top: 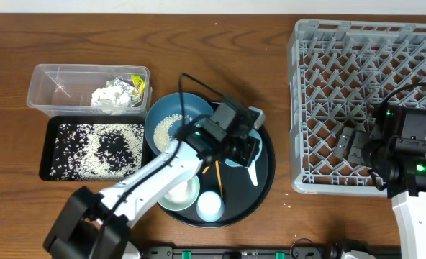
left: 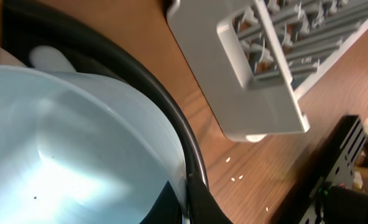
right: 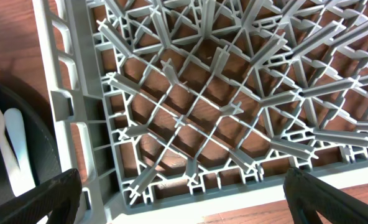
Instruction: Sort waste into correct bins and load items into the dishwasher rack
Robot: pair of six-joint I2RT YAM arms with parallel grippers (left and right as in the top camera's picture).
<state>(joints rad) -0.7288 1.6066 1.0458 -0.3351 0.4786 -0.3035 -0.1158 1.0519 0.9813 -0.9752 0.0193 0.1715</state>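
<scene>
My left gripper is shut on the rim of the small light-blue bowl, one finger inside and one outside, over the round black tray. The blue bowl holds rice grains. On the round tray lie a white dish, a whitish cup, chopsticks and a white spoon. Tissue and a yellow-green wrapper sit in the clear tub. Rice covers the shallow black tray. My right gripper hangs open over the near-left corner of the grey rack.
A few loose rice grains lie on the wood between the round tray and the rack. The rack's left wall stands close to the round tray's right edge. A black frame runs along the table's front edge.
</scene>
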